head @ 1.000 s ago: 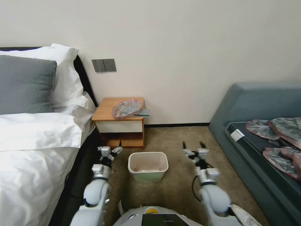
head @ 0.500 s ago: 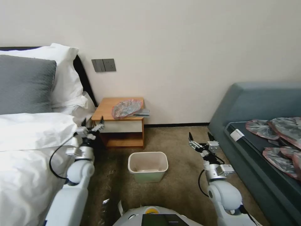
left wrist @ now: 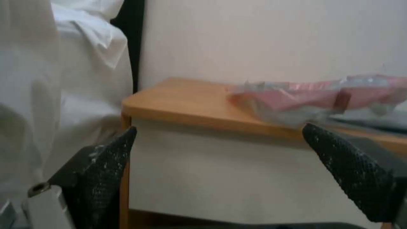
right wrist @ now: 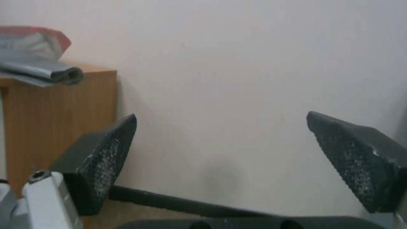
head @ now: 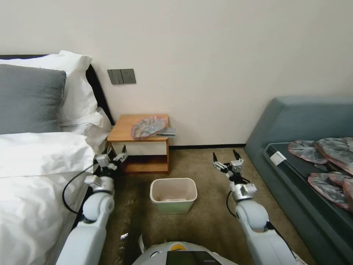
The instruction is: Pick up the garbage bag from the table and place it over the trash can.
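Jaws spread wide on both: left gripper [head: 117, 152] level w/ nightstand [head: 125, 129] drawer front, right gripper [head: 225, 159] over carpet right of trash can [head: 173, 195]. Garbage bag [head: 148, 126] lies crumpled on nightstand top, untouched.

No readable text, label, brand or number in any view. White tag [head: 278, 158] on sofa edge — blank at this range. Wall switch plate [head: 122, 76] — no markings legible. Dark screen [head: 191, 257] on robot's chest, yellow spot above it — nothing decipherable.
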You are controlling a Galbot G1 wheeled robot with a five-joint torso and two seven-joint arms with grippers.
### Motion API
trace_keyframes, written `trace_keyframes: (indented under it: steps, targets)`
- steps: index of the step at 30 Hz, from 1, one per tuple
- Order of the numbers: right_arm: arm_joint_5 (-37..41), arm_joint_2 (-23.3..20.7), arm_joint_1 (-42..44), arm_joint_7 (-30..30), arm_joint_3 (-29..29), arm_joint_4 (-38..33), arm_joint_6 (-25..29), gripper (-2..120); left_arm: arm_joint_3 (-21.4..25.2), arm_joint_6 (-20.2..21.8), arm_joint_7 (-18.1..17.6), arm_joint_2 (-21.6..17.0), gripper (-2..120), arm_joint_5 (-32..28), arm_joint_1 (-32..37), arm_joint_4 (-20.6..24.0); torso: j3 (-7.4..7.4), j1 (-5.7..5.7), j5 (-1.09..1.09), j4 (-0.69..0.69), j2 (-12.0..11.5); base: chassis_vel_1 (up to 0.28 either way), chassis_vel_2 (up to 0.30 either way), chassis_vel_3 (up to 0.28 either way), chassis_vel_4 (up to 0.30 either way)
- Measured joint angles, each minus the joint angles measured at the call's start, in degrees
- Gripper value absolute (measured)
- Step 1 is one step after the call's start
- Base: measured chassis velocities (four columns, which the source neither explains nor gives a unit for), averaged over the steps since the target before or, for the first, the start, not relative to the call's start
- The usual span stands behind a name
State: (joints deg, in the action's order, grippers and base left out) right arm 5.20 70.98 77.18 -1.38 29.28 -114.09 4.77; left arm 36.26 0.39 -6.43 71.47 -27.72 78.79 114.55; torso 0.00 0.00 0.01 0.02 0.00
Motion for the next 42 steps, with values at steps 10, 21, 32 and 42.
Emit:
trace_keyframes:
  steps: [10,21,32,42]
  targets:
    - [-9.4,-6.7,-16.0,0.4,-10.6,10.7,1.3,100,0.8,-0.9,0.0,1.1,100,2.1,1.3,0.2,0.00,0.00,-0.01,-0.01,0.0,0.000,0.000,0.000,0.000]
    - [-27.2,-6.4,-32.5,3.0,-21.8,27.8,7.7,100,0.3,-2.3,-0.2,2.2,100,2.6,0.2,-3.1,0.00,0.01,-0.02,-0.01,0.0,0.000,0.000,0.000,0.000]
    - [-39.2,-4.2,-42.3,5.6,-28.2,37.6,12.3,100,-0.4,-1.9,-0.7,2.5,100,2.5,-1.1,-4.9,0.00,0.01,0.00,-0.02,0.0,0.000,0.000,0.000,0.000]
    - [-48.7,-1.2,-47.3,4.6,-32.6,42.4,16.8,100,-1.1,-1.5,-0.9,2.6,100,1.7,-1.0,-4.9,0.00,0.01,-0.01,-0.01,0.0,0.000,0.000,0.000,0.000]
